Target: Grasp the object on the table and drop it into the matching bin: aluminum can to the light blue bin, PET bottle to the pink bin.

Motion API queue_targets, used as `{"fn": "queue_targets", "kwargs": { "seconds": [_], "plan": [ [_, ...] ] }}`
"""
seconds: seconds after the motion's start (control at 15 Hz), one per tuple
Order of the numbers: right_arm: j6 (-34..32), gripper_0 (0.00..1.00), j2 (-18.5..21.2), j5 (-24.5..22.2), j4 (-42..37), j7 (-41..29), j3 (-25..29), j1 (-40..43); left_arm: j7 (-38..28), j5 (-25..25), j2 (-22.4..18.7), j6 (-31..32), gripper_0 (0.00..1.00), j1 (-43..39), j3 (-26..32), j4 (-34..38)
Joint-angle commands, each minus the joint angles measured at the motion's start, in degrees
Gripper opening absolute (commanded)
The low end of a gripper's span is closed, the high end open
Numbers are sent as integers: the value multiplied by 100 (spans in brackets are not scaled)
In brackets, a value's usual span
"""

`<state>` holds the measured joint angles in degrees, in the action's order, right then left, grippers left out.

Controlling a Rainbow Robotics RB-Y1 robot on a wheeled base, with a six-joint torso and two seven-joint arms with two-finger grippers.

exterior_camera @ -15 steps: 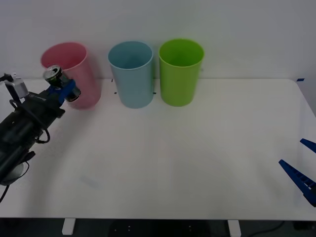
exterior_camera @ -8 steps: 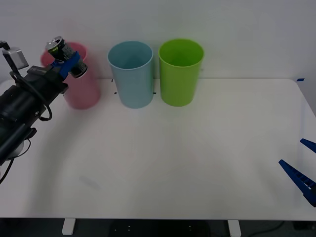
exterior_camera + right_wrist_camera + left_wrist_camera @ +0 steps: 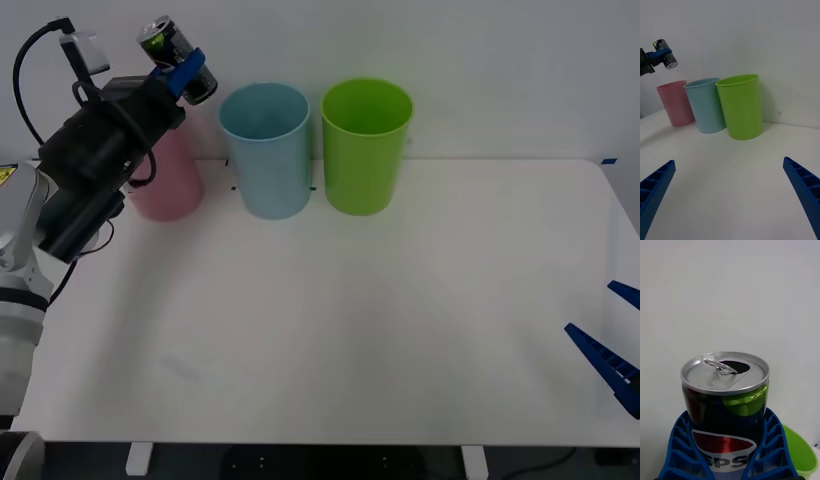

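One arm is doing the work. The left gripper is clamped on the aluminum can, blue ribbed fingers wrapped round its lower body on both sides, as the left wrist view shows; the silver top with its opened tab faces the camera, and the can looks seated well down between the fingers. In the front view the can lies tilted, silver end toward the robot's left.

Change over the last second: the left arm has carried the can up and toward the robot's right. A second ago it sat low, in front of the pink bin's wall; half a second ago at rim level of that bin; now it is above the pink bin, near its right edge, high off the table. The can is between the pink bin's mouth and the light blue bin, not yet over the blue rim.

Judgement: transport under way, heading correct for an aluminum can. Letting go here would risk the pink bin or the gap between bins, so more rightward travel looks needed before release.

Lime green bin stands just beside the blue one, untouched. Right gripper is parked wide apart near the table's right front edge, holding nothing.
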<state>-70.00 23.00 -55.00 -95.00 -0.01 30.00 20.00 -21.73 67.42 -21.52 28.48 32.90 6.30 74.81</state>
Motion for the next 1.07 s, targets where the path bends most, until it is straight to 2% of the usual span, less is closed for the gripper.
{"fn": "queue_targets", "kwargs": {
  "seconds": [0.07, 0.4, 0.73, 1.07],
  "plan": [
    [0, 100, 0, 0, 0, 1, 0, 0, 20, 87, 16, -141, 0, 498, -190, -547],
    [0, 100, 0, 0, 0, 1, 0, 0, 266, 360, 297, -590, 0, 1289, -428, -1505],
    [0, 100, 0, 0, 0, 1, 0, 0, 1197, 509, 570, -862, 0, 2186, -419, -2806],
    [0, 100, 0, 0, 0, 1, 0, 0, 1259, 676, 693, -968, 0, 2361, -454, -3008]
  ]
}}
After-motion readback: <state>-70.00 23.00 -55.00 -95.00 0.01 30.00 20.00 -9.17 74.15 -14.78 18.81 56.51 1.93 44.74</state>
